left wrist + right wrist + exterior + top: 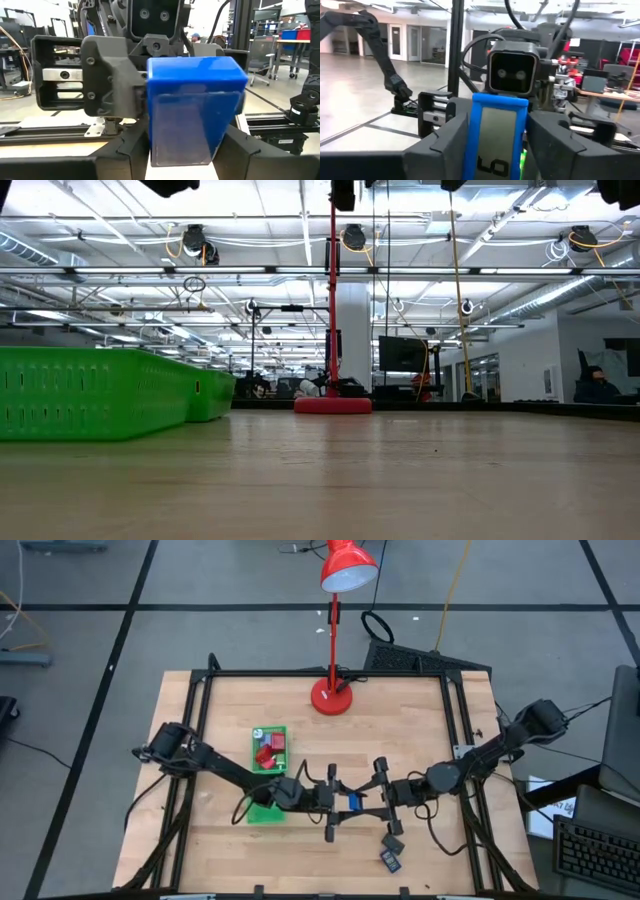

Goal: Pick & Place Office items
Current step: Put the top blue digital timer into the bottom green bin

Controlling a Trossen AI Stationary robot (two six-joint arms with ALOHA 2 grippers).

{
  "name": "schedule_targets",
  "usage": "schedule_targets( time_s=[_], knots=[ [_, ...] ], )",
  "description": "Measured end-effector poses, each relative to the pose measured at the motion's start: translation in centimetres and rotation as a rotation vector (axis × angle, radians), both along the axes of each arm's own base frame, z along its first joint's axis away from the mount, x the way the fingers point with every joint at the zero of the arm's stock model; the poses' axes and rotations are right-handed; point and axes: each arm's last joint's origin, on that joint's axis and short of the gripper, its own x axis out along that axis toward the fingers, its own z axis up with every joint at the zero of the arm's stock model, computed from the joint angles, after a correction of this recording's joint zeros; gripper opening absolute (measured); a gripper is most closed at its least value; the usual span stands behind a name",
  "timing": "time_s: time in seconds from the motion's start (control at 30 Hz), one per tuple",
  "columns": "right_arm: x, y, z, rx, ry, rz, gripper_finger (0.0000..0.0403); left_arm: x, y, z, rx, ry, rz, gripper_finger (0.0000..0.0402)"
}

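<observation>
Left hand: out over the middle of the counter [420, 720], near side, the left hand [340, 802] points right at the other arm, fingers clamped on the blue piece [353, 803].
Blue piece: up off the wood, hanging between the two hands; in the left wrist view it's a bright blue block [192, 107] with a paler, see-through face below, filling the gap between that hand's own fingers [250, 150].
Right hand: nose to nose with its partner, the right hand [372, 802] meets the same piece from the right; in its wrist view the blue-edged slab [495, 135] stands upright between its fingers [445, 140]. Whether those fingers press it or have let go, I cannot tell.
Tray: long green tray [268, 772] on the left half of the counter, running far to near, the left arm crossing over it.
In the tray: red blocks [268, 750] in the far compartment; near compartment mostly hidden under the arm.
On the wood: two small dark rectangles [391, 851] lying near the front edge, right of centre, just beside each other.
Lamp: red desk lamp [333, 695] with its base at the far middle, shade leaning beyond the edge.
Low view: green tray wall [95, 392] on the left, lamp base [333, 405] far off in the centre, bare wood between.
</observation>
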Motion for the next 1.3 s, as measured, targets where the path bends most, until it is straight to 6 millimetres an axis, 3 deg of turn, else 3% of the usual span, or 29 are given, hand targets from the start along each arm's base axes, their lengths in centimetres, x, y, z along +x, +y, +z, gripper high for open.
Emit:
schedule_targets(
  time_s=[0.1,0.33,0.67,1.07,1.3],
  knots=[
    [-0.4,0.0,0.3,-0.005,0.012,-0.033,0.0217,-0.3,0.0,0.6,0.007,0.019,-0.002,0.0156],
    [-2.0,-0.1,1.6,-0.015,0.039,-0.034,0.0267,-1.7,0.0,2.6,0.018,0.106,-0.015,0.0154],
    [-4.1,-1.1,3.0,-0.008,0.107,-0.026,0.0269,-4.5,-0.2,2.7,-0.041,0.15,0.021,0.0155],
    [-4.5,-1.5,3.3,-0.08,0.095,-0.049,0.0267,-14.9,0.5,1.0,-0.102,0.132,0.269,0.0161],
    [-4.3,-2.0,3.2,-0.079,0.108,-0.085,0.0267,-20.0,0.8,-1.4,-0.13,0.155,0.324,0.0156]
  ],
)
